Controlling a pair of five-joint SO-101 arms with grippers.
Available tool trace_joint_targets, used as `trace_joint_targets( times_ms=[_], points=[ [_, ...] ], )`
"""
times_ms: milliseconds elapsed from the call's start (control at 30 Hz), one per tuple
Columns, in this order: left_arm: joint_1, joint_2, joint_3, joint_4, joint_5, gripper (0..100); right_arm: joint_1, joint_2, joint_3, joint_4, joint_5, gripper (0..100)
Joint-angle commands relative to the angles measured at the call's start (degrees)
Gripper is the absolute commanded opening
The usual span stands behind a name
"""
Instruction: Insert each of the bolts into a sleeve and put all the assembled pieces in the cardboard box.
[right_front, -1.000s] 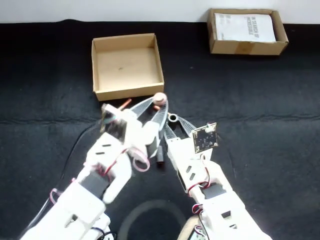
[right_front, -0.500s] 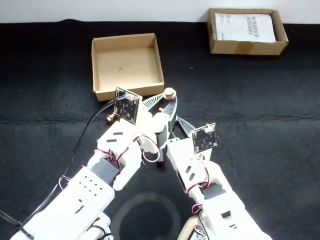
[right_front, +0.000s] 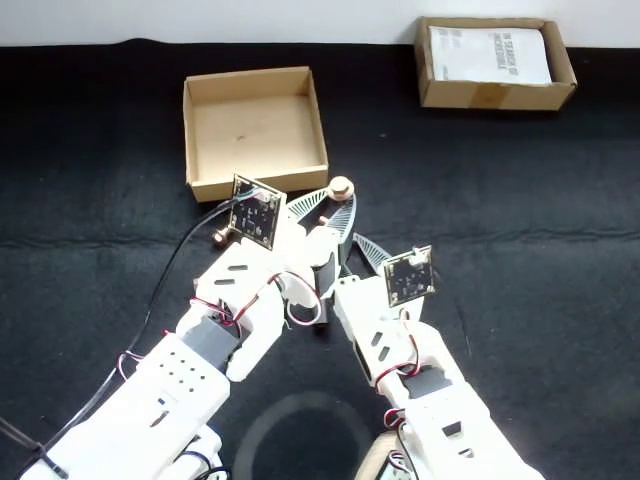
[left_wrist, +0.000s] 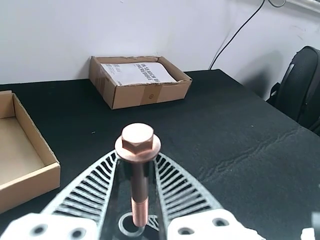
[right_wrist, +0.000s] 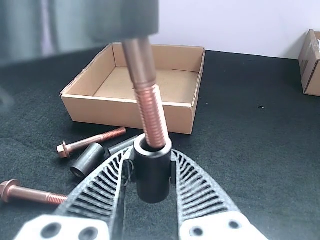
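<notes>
My left gripper (left_wrist: 137, 154) clamps the bolt (left_wrist: 137, 185), its tip just entering the sleeve (right_wrist: 152, 180) pinched in my right gripper (right_wrist: 152, 159) near the box (right_front: 255, 186); next, I judge, push straight down, axes aligned

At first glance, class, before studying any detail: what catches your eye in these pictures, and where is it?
The left gripper holds a copper bolt head-up, its threaded tip at the mouth of a dark sleeve clamped in the right gripper. Behind them stands the open cardboard box, with two loose bolts and two spare sleeves on the black mat before it.
</notes>
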Motion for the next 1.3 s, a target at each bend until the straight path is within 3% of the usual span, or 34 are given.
trace_joint_targets(
  times_ms=[0, 700, 1000, 1167, 1267],
  points=[
    [-0.7, 0.1, -2.5, -1.5, -2.9, 1, 0.0, -0.3, 1.1, -0.7, -0.4, 0.7],
    [0.1, 0.2, 3.4, -1.4, -3.4, 1, 0.0, -0.3, 1.0, -0.7, -0.4, 0.7],
    [2.2, 8.3, 2.9, -1.5, -3.7, 1, 0.0, 0.0, 0.8, -0.7, -0.4, 0.7],
    [2.9, 8.7, 2.9, -1.5, -8.0, 1, 0.0, 0.0, 0.9, -0.7, -0.4, 0.7],
    [2.7, 8.7, 3.3, -1.1, -7.9, 9, 0.0, 0.0, 0.9, -0.7, -0.4, 0.7]
  ],
)
